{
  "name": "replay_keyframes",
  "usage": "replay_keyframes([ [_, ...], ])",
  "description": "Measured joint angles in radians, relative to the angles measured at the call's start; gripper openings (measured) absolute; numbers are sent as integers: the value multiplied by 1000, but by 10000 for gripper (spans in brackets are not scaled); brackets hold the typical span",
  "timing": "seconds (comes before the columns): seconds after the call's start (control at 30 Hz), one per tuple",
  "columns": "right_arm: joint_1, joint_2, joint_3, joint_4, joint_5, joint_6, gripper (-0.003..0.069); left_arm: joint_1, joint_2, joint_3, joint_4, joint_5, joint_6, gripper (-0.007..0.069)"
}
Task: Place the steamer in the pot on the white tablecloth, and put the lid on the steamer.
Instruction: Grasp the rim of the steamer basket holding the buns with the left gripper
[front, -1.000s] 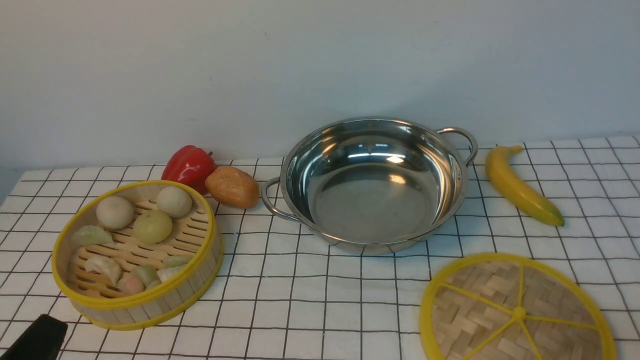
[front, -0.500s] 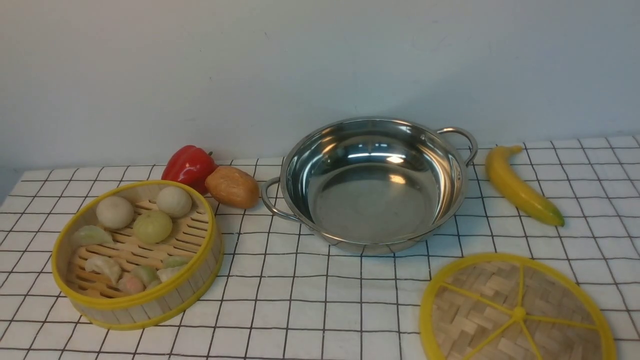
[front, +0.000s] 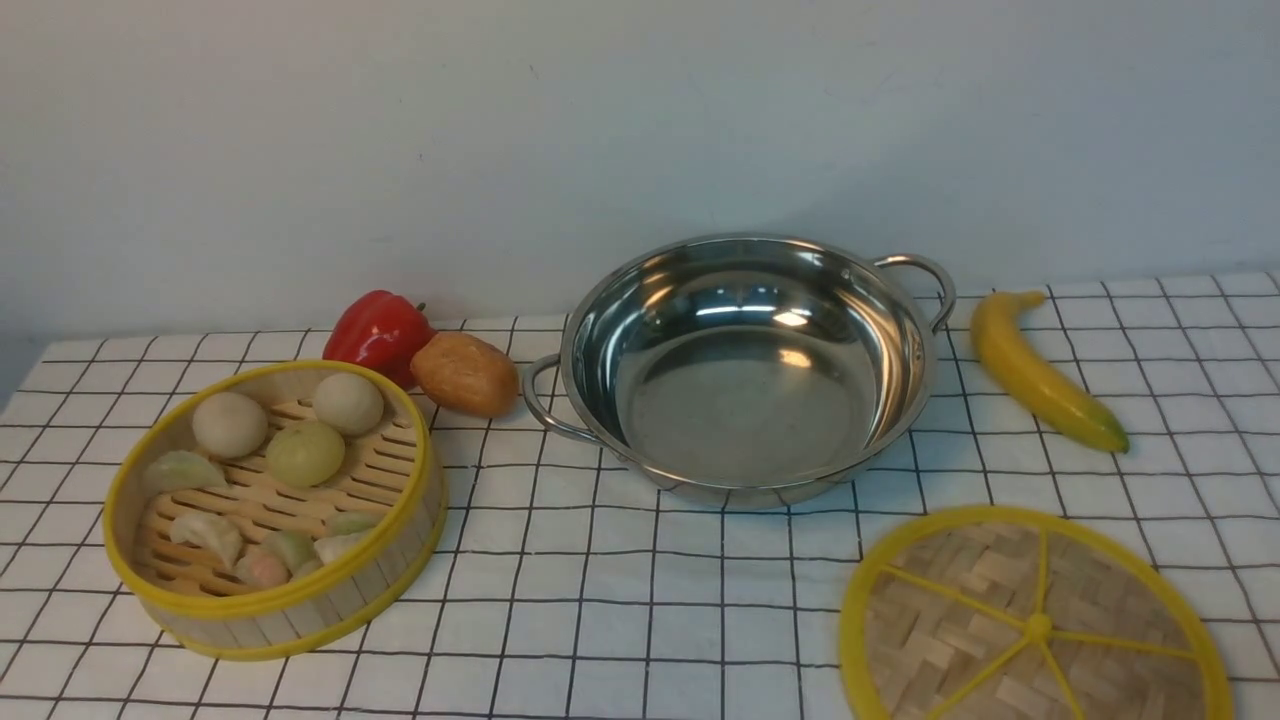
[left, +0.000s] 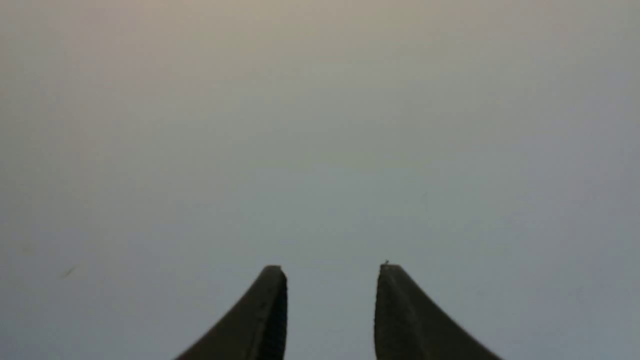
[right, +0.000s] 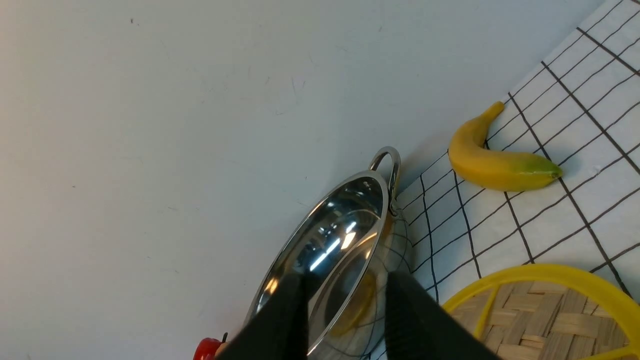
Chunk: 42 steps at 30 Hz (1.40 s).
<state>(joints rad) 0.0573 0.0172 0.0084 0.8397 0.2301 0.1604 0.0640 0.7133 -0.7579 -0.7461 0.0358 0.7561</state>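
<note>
The steamer (front: 330, 592), a bamboo basket with yellow rims holding pale buns and dumplings, sits on the white tablecloth (front: 600, 580) at the front left. The shiny empty pot (front: 745, 420) stands at the centre back, apart from the steamer. At the front right the woven lid (front: 1035, 620) lies flat. Neither gripper shows in the front view. My left gripper (left: 331, 270) is open with nothing between its fingers, facing a blank wall. My right gripper (right: 345, 282) is open and empty, above the cloth, with the pot (right: 330, 245) beyond it and the lid (right: 540, 310) beside it.
A red pepper (front: 378, 335) and a brown bread roll (front: 465, 373) lie between the steamer and the pot's left handle. A banana (front: 1040, 372) lies right of the pot, also in the right wrist view as the banana (right: 495, 162). A pale wall closes the back.
The black tip of my left gripper, at the front view's bottom left corner a second ago, has drawn back out of that view. Nothing on the cloth has moved.
</note>
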Motion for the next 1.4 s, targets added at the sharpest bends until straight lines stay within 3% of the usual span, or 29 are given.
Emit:
replay_keyframes([
  [0.13,0,0,0,0,0,0,240,234,175,-89,-28,201,17,243],
  [0.27,0,0,0,0,0,0,240,448,317,-157,-31,463,-82,243],
  [0.33,0,0,0,0,0,-8,240,524,392,-185,-29,581,-133,243],
  [0.47,0,0,0,0,0,-26,240,587,524,-226,4,677,-170,243],
  [0.87,0,0,0,-1,43,-32,240,452,887,-384,278,700,-232,243],
  [1.1,0,0,0,-4,91,-33,240,382,1035,-475,459,723,-356,243],
  [1.4,0,0,0,-4,92,-34,240,317,1122,-480,523,751,-384,243],
])
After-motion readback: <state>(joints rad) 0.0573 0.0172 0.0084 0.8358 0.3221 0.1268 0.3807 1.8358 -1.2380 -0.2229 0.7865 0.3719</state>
